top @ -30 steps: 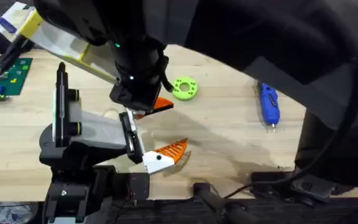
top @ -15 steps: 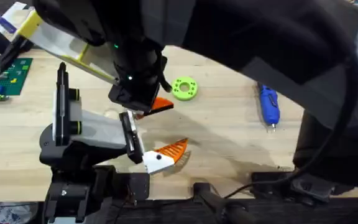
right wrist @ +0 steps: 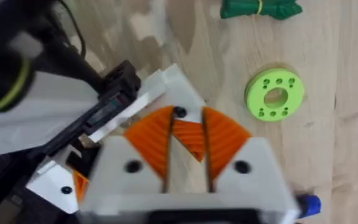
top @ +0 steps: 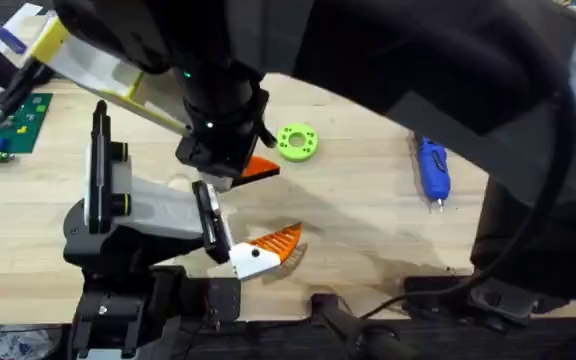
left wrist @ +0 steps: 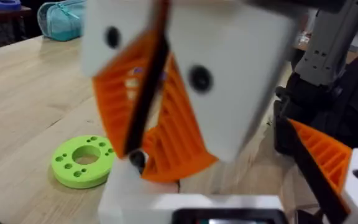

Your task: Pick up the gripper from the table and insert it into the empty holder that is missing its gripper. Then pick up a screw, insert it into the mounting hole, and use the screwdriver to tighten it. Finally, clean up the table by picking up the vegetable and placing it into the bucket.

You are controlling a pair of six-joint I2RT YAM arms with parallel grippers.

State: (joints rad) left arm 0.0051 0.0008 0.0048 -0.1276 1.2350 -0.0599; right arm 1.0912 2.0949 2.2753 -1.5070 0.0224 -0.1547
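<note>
So on the far left of the wooden counter (top: 368, 230) there's a green circuit board (top: 8, 125). Next over, the left hand is there with the like orange finger with a rounded white base (top: 266, 250) at its tip. Right above that, the right hand (right wrist: 187, 160) is open over the gripper (right wrist: 188, 138), with the orange wedge beyond its pads. The left hand (left wrist: 151, 134) looks closed, nothing in it. A green disc (top: 297, 141) sits just beside that, and the screwdriver (top: 432, 168) lies well off to the right.
</note>
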